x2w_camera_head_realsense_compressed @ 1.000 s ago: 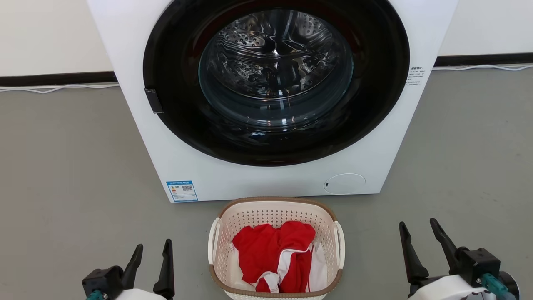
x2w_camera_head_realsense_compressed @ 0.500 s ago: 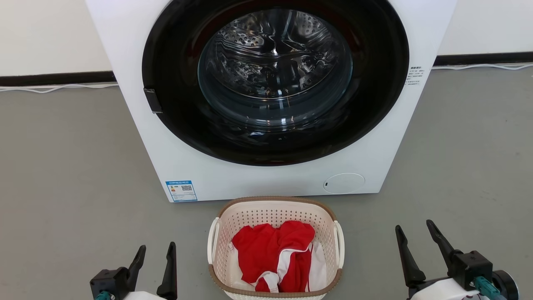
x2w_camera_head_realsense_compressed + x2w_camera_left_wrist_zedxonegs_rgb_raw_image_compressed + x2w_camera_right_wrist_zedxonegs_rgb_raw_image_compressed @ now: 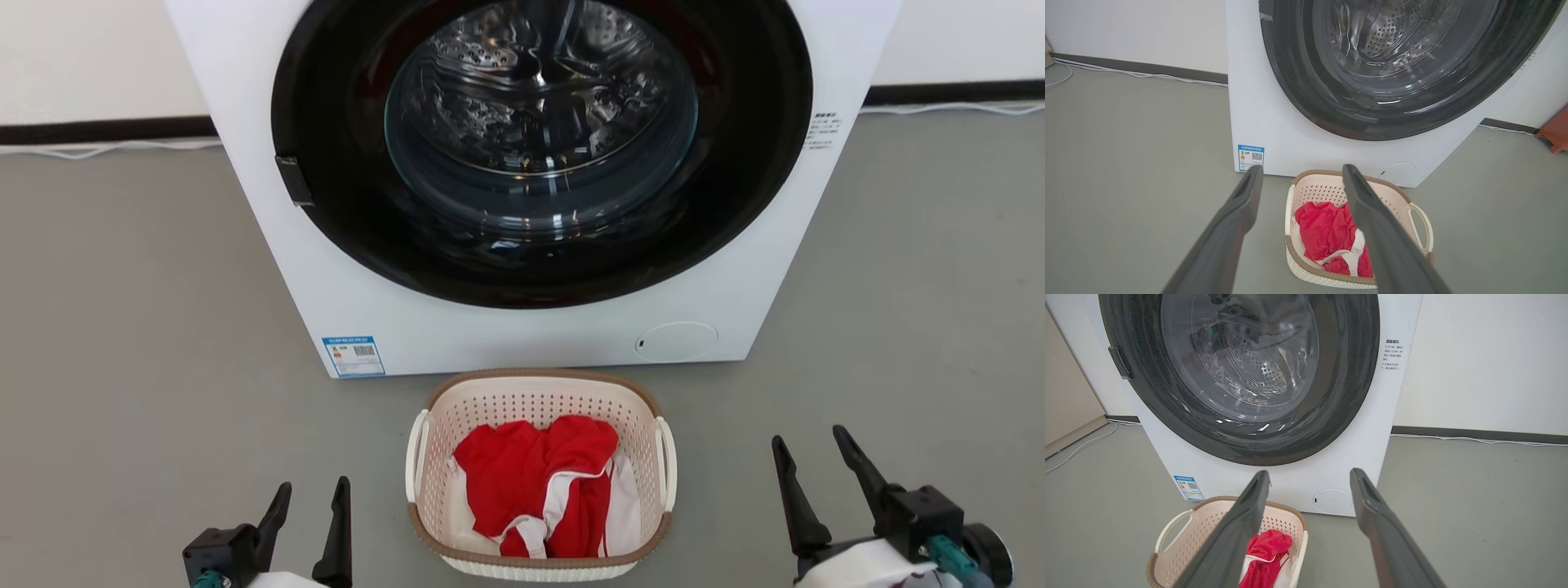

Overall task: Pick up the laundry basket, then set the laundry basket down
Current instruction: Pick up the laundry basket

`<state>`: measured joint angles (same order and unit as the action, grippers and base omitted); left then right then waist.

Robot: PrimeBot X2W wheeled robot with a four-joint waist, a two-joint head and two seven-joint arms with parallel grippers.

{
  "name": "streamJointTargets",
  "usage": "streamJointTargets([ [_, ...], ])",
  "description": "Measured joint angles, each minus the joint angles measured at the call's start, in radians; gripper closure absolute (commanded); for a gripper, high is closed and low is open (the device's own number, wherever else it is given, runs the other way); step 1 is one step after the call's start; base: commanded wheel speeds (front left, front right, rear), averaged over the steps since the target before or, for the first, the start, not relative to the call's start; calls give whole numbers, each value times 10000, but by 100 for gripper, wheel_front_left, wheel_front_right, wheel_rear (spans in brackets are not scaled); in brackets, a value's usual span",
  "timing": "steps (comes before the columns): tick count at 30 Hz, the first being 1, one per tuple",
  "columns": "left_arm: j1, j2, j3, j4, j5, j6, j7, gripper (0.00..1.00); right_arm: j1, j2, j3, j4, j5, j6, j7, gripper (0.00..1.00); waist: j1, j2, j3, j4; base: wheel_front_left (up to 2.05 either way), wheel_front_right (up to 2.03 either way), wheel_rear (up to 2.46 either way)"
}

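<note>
The laundry basket (image 3: 522, 400), cream-white and perforated with a brown rim and white side handles, stands on the grey floor in front of the washer, with red and white clothes (image 3: 543, 482) inside. It also appears in the left wrist view (image 3: 1396, 202) and the right wrist view (image 3: 1190, 535). My left gripper (image 3: 313, 496) is open at the lower left, apart from the basket's left handle (image 3: 416, 465). My right gripper (image 3: 810, 445) is open at the lower right, well clear of the right handle (image 3: 667, 464). Both hold nothing.
A white front-loading washer (image 3: 522, 327) with a large dark round door (image 3: 539, 147) rises right behind the basket. White cables (image 3: 106, 149) run along the wall's dark skirting. A red object (image 3: 1555, 132) sits at the far edge of the left wrist view.
The head camera has tilted down a little, so washer and basket sit higher in the picture. Both grippers have edged slightly inward toward the basket, still open.
</note>
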<state>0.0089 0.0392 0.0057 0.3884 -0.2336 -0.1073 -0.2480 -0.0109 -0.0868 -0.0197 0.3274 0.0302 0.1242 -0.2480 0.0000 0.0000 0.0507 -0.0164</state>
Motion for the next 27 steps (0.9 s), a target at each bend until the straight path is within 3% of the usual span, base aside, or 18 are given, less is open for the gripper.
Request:
streamJointTargets([
  [11, -829, 2, -247, 464, -19, -77, -31, 0, -815, 178, -123, 238, 153, 4, -2, 0, 0, 0, 764, 61, 0, 0, 0],
  [27, -3749, -6, -1218, 2685, 36, -173, -46, 0, -3247, 339, -107, 2888, 127, 4, -6, 0, 0, 0, 2784, 177, 0, 0, 0],
])
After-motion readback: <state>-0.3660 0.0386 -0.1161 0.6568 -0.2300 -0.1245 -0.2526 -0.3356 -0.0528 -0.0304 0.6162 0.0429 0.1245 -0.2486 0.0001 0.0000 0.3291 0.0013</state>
